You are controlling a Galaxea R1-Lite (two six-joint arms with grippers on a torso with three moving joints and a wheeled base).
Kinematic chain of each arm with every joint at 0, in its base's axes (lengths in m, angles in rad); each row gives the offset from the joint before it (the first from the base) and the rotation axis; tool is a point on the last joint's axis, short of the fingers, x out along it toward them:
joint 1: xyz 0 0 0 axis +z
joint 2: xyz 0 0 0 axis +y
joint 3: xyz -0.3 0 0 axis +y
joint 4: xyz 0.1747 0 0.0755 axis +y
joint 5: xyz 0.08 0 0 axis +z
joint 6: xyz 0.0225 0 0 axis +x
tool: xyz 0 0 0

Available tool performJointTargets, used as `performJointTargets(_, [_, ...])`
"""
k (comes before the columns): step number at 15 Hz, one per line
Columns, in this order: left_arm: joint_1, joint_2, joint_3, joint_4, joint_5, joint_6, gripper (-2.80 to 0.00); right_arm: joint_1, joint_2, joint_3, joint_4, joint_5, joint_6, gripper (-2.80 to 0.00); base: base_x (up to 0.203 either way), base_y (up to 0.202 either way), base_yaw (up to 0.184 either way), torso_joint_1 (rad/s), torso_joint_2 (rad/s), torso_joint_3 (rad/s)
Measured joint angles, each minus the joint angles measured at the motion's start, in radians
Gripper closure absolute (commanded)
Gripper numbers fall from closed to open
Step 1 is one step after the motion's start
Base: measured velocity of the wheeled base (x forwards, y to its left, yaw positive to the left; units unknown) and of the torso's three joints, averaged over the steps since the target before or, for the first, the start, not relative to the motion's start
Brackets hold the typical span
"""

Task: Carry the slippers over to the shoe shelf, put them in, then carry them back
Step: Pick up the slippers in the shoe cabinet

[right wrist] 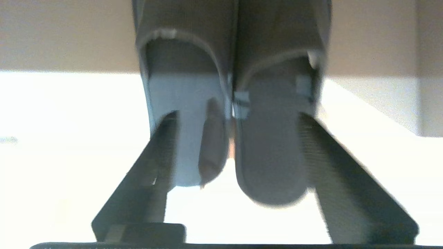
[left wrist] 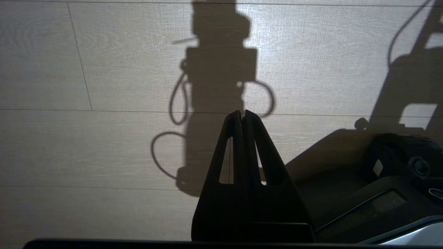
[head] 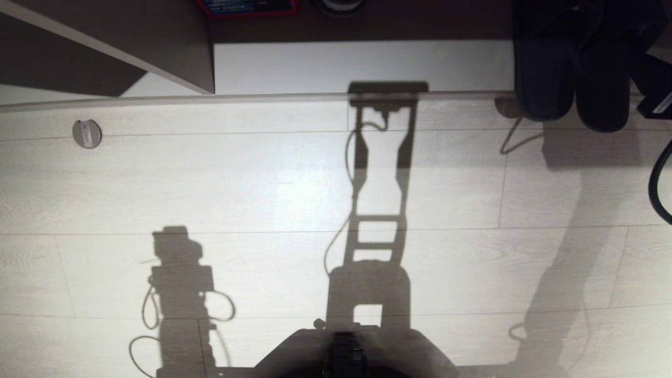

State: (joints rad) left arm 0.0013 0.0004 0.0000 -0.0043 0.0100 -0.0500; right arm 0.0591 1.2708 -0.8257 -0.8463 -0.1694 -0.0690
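Soft rounded charcoal slippers (right wrist: 235,114) side by side, right jaws (right wrist: 238,131) flanking both, grip unclear

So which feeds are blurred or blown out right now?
Right wrist view: motion-blurred, pale floor blown out behind the slippers between the right gripper fingers. Head view: sharp, hard robot shadows on the floor. Left wrist view: sharp, left gripper.

Soft matt fabric slippers (right wrist: 235,103) — pale wood-grain floor (head: 262,199) with a slight sheen — ribbed tool fingers (right wrist: 311,138).
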Motion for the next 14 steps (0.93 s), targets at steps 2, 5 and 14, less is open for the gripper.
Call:
performJointTargets(2, [0.000,0.000,0.000,0.000,0.000,0.000,0.00,0.002,-0.049,0.046,0.009,0.003,-0.025,0.00,0.000,0.000,0.000,0.000,0.00,0.000])
performJointTargets(5, [0.000,0.000,0.000,0.000,0.000,0.000,0.00,0.003,-0.128,0.107,0.024,-0.006,-0.054,0.00,0.000,0.000,0.000,0.000,0.00,0.000])
performJointTargets(14, [0.000,0.000,0.000,0.000,0.000,0.000,0.00,-0.008,-0.476,0.323,0.290,-0.006,-0.058,0.00,0.000,0.000,0.000,0.000,0.00,0.000])
